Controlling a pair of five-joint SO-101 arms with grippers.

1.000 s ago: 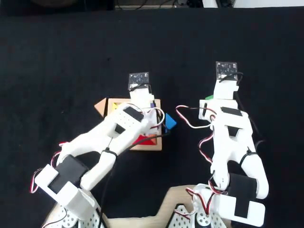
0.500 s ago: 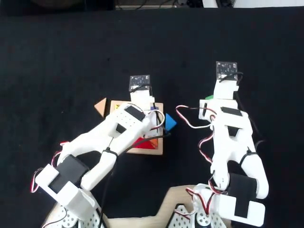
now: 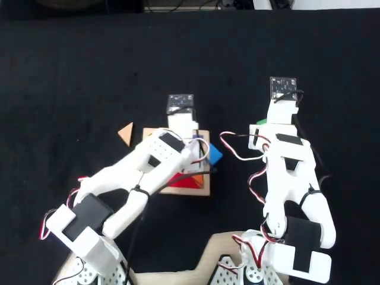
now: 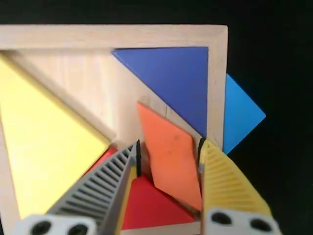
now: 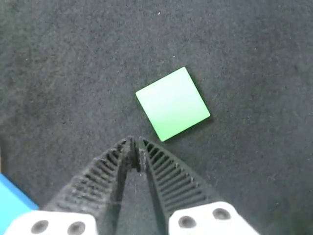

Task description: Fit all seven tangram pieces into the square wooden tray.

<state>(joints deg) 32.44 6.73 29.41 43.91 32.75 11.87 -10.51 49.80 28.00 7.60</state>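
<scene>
Left gripper point(image 4: 168, 164) straddles the orange parallelogram point(image 4: 168, 139), askew beside the dark blue triangle point(image 4: 171, 73) filling the square wooden tray's point(image 4: 122, 35) corner; right gripper point(image 5: 135, 147) closed, empty.

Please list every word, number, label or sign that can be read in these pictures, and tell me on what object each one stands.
No text can be read in any view.
The square wooden tray, the orange parallelogram and the green square bear no print.
The dark circuit boards on the two arms show pale marks, too small to read.
</scene>
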